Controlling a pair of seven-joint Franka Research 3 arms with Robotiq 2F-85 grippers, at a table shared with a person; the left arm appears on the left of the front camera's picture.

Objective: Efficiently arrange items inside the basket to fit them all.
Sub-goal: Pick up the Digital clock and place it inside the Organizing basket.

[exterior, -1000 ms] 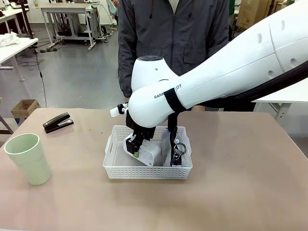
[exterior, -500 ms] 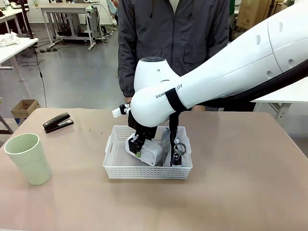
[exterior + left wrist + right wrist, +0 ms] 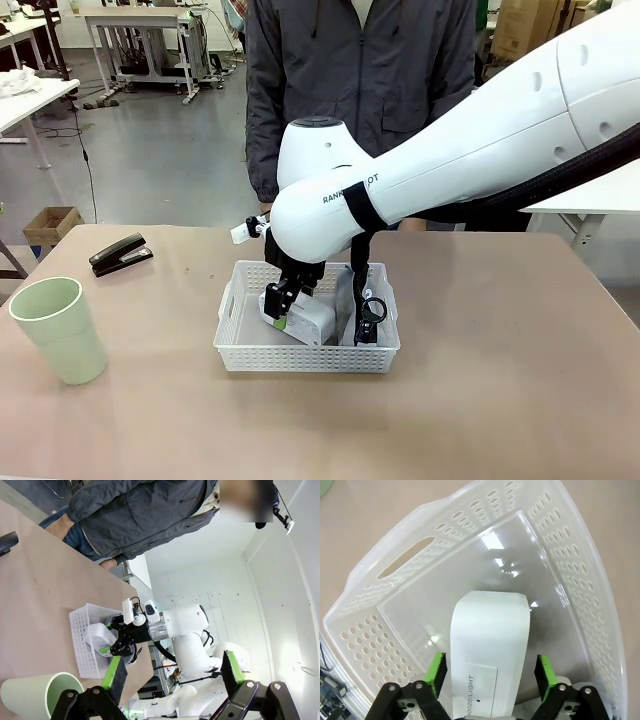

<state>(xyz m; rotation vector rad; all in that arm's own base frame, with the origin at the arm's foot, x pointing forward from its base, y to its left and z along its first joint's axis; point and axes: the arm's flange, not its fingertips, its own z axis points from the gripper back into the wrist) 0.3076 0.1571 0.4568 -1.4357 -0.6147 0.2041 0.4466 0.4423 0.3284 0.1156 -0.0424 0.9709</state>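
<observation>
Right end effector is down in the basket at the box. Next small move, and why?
Probably lift the right end effector straight up out of the basket. Its pads stand apart from the box on both sides, so the box looks released on the basket floor. The stapler and cup wait outside on the table.

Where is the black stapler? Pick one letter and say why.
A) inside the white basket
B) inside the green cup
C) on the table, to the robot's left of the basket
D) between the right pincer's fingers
C: the black stapler lies on the table, well apart from the basket.
</observation>
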